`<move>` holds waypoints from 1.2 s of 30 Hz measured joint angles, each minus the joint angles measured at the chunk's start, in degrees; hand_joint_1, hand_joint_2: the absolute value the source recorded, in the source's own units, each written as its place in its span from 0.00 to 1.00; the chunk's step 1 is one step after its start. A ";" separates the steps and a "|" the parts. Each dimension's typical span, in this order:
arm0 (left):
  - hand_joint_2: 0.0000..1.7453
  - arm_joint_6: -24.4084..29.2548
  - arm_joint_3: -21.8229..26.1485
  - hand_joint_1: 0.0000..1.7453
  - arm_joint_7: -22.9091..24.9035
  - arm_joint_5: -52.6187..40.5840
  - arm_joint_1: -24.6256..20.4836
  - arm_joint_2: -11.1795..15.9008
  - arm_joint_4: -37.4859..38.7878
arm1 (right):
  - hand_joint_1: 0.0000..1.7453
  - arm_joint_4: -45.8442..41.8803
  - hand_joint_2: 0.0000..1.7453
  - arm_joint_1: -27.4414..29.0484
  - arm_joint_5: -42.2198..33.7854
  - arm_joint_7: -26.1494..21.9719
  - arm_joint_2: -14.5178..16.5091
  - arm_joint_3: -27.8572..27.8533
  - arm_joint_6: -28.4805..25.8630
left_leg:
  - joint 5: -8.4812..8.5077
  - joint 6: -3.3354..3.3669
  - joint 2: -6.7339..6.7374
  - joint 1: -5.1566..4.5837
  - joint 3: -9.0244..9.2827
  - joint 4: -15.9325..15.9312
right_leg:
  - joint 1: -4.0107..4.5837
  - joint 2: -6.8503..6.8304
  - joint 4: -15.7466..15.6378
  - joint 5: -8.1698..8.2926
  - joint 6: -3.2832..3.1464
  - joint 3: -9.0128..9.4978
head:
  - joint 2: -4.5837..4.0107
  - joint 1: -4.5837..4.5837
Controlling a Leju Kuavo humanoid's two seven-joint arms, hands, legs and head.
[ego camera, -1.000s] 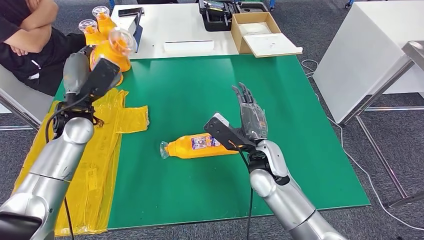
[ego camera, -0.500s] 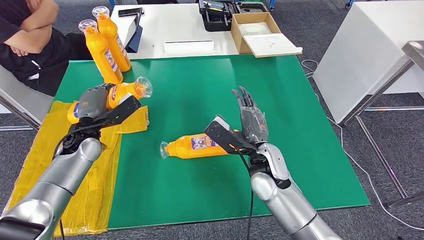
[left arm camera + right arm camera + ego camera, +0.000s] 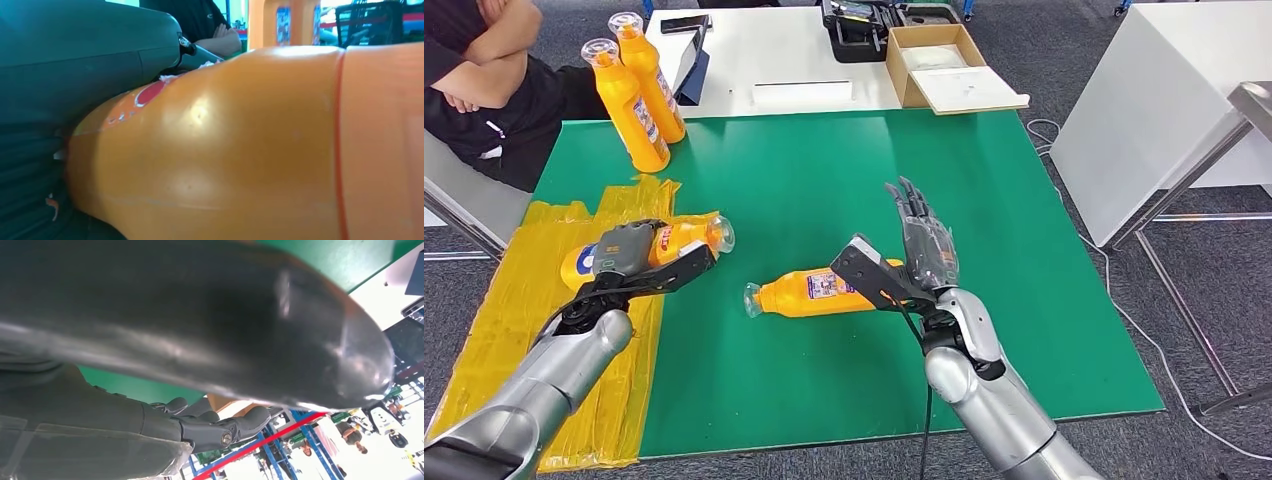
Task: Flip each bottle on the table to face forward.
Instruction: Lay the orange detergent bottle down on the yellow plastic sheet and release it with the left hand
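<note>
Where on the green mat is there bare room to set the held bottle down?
Bare green lies between the two standing bottles and the lying bottle, and along the mat's right side beyond the right hand. Crowded: the yellow sheet under the left hand.

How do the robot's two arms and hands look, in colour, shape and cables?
Both arms are silver, rounded tubes with ball-like joints. A black cable runs along each forearm. The left hand has a grey cover; the right hand has dark, slim fingers. A black boxy camera mount sits at each wrist.

Left robot hand point(image 3: 624, 250) holds a bottle point(image 3: 686, 238); two upright bottles point(image 3: 636, 92) stand behind it, and a lying bottle point(image 3: 819, 291) sits just left of the right robot hand point(image 3: 924, 245) on the desk point(image 3: 824, 180).
</note>
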 joint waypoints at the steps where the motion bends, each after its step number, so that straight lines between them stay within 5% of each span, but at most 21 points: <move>1: 1.00 -0.01 -0.04 1.00 -0.01 -0.01 0.00 0.00 0.29 | 0.00 0.00 0.00 0.04 0.01 -0.05 0.00 -0.02 0.00 | 0.00 0.00 0.00 0.00 0.00 0.00 | 0.00 0.00 0.00 0.00 0.00 0.00 | 0.00 -0.01; 2: 1.00 -0.02 -0.09 0.85 -0.01 -0.04 -0.02 0.00 0.57 | 0.00 0.00 0.00 0.09 0.02 -0.09 0.00 -0.02 0.00 | 0.00 0.00 0.00 0.00 0.00 0.00 | 0.00 0.00 0.00 0.00 0.00 0.00 | 0.00 -0.01; 5: 1.00 -0.48 -0.46 0.11 0.01 -0.53 -0.19 0.00 1.63 | 0.00 0.00 0.00 0.17 0.20 -0.20 0.00 -0.05 0.08 | 0.00 0.00 0.00 0.00 0.00 0.00 | 0.00 0.00 0.00 0.00 0.00 0.01 | 0.00 -0.01; 6: 1.00 -0.86 -0.64 0.01 0.06 -0.77 -0.28 0.00 2.18 | 0.00 0.00 0.00 0.18 0.32 -0.26 0.00 -0.08 0.16 | 0.00 0.00 0.00 0.00 0.01 0.00 | 0.00 0.00 0.00 0.00 0.00 0.01 | 0.00 0.00; 10: 0.00 -3.41 -1.36 0.00 0.25 -1.20 -0.87 -0.05 4.95 | 0.00 0.00 0.00 0.19 1.08 -0.45 0.02 -0.47 1.05 | 0.00 0.00 0.00 0.00 0.01 0.00 | 0.00 0.00 0.00 0.00 0.00 0.00 | 0.00 -0.01; 19: 0.00 -7.09 -0.69 0.00 -1.06 1.93 -1.58 -0.09 7.21 | 0.00 0.07 0.00 0.43 2.75 -0.28 0.11 -1.45 3.13 | 0.00 0.00 -0.01 0.00 0.01 -0.01 | 0.01 0.00 0.01 0.00 0.00 0.03 | 0.00 0.00; 26: 0.00 -7.60 5.61 0.00 -5.89 12.43 0.26 2.21 4.87 | 0.00 0.98 0.00 0.13 4.52 0.32 1.78 -0.92 3.08 | 0.03 -0.06 0.12 0.02 0.05 -0.01 | 0.01 0.05 0.10 -0.01 -0.02 -0.04 | 0.00 -0.01; 36: 0.00 -12.25 17.99 0.00 -3.33 35.21 4.16 0.32 -14.27 | 0.00 2.40 0.00 -0.70 4.66 0.34 2.04 -1.86 3.01 | 0.10 -0.15 -0.01 0.13 -0.04 -0.01 | 0.00 -0.02 0.11 0.09 -0.22 -0.18 | 0.00 0.01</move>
